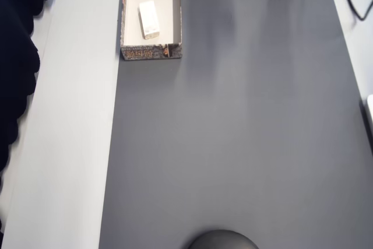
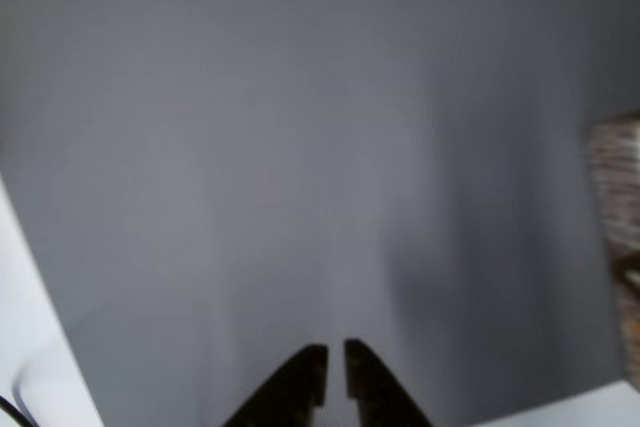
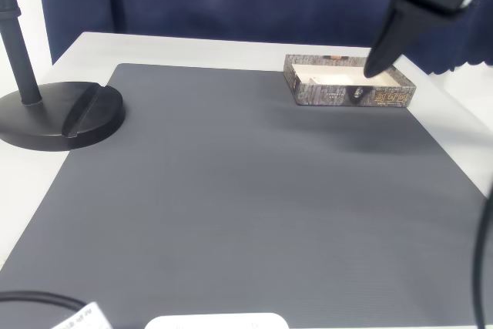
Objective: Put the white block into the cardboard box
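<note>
Overhead view: the white block lies flat inside the cardboard box at the upper left of the frame, its long axis running nearly top to bottom, tilted slightly. The box is cream inside, mottled brown-grey outside, resting on the corner of a smooth grey mat. In the wrist view the dark gripper hangs empty over the mat, fingers nearly together, apart from the block.

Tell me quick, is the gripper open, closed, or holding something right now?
Gripper: closed, holding nothing; the white block lies in the cardboard box.
</note>
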Available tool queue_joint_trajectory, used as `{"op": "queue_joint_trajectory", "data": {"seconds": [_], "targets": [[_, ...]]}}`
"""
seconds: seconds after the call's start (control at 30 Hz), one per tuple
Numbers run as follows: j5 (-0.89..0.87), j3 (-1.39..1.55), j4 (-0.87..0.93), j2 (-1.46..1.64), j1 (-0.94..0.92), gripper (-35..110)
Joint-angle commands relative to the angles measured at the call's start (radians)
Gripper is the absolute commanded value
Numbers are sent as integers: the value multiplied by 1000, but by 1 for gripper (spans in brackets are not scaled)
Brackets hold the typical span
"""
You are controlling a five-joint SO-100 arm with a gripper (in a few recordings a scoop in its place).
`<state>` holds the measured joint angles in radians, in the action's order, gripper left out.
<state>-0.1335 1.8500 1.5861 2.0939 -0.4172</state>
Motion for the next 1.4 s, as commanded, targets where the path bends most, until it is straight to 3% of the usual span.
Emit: {"op": "queue_joint_trajectory", "data": {"seconds": [0.0, 0.27, 0.47, 0.73, 1.37], "targets": [[21, 137, -103, 169, 71, -2], [2, 451, -215, 462, 124, -2], [-32, 787, -460, 765, 153, -2], [-32, 983, -377, 1085, 160, -2], [64, 1187, -402, 1229, 296, -2]]}}
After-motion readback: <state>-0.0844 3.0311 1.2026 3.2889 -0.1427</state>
